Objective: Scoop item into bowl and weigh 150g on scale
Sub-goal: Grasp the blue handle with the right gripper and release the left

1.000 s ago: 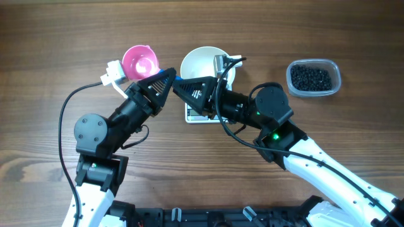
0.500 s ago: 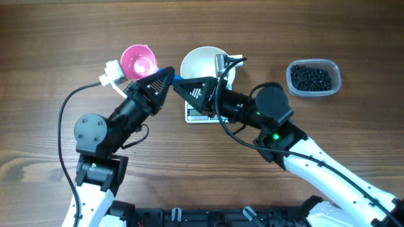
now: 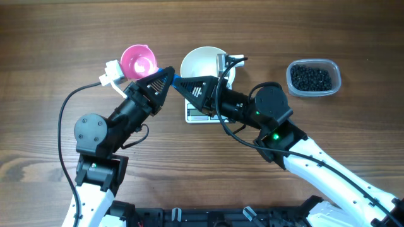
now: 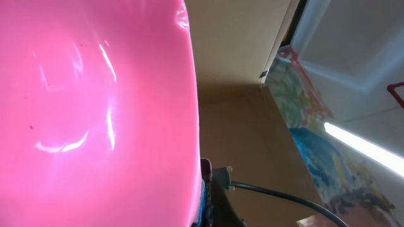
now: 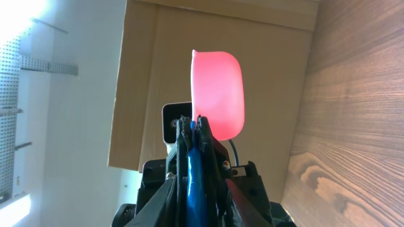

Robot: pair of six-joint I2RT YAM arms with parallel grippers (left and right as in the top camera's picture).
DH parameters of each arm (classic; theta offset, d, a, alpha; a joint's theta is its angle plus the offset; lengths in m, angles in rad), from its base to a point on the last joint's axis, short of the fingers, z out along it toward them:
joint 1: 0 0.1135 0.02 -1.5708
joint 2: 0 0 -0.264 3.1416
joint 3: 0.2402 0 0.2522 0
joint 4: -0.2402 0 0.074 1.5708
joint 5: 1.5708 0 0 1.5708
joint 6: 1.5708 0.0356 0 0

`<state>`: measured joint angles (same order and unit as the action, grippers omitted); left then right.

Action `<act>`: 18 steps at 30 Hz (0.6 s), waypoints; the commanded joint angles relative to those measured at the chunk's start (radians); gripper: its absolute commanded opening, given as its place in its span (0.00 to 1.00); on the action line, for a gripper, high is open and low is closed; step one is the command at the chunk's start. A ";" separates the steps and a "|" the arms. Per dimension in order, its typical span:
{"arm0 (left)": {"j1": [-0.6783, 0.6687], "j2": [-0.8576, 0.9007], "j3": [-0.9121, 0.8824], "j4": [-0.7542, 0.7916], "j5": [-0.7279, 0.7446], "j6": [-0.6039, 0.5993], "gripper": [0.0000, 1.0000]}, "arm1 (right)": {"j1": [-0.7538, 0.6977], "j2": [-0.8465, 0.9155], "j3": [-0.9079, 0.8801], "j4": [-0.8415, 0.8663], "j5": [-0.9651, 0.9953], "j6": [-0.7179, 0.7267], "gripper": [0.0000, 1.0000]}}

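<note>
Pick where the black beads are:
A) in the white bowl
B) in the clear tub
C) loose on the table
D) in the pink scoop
B: the beads all lie inside the tub; the bowl and scoop show none.
</note>
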<state>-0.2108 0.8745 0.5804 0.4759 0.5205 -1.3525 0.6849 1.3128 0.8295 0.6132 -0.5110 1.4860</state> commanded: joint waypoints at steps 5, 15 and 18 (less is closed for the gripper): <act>-0.005 0.001 0.009 0.006 -0.006 0.002 0.04 | 0.001 0.008 0.014 0.002 0.017 -0.019 0.13; -0.005 0.001 0.009 0.006 0.026 0.002 1.00 | -0.013 0.008 0.014 -0.094 0.148 -0.158 0.04; -0.005 0.001 0.009 -0.009 0.090 0.013 1.00 | -0.079 0.004 0.014 -0.119 0.137 -0.231 0.04</act>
<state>-0.2108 0.8738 0.5816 0.4782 0.5434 -1.3521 0.6552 1.3148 0.8291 0.4999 -0.4084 1.3510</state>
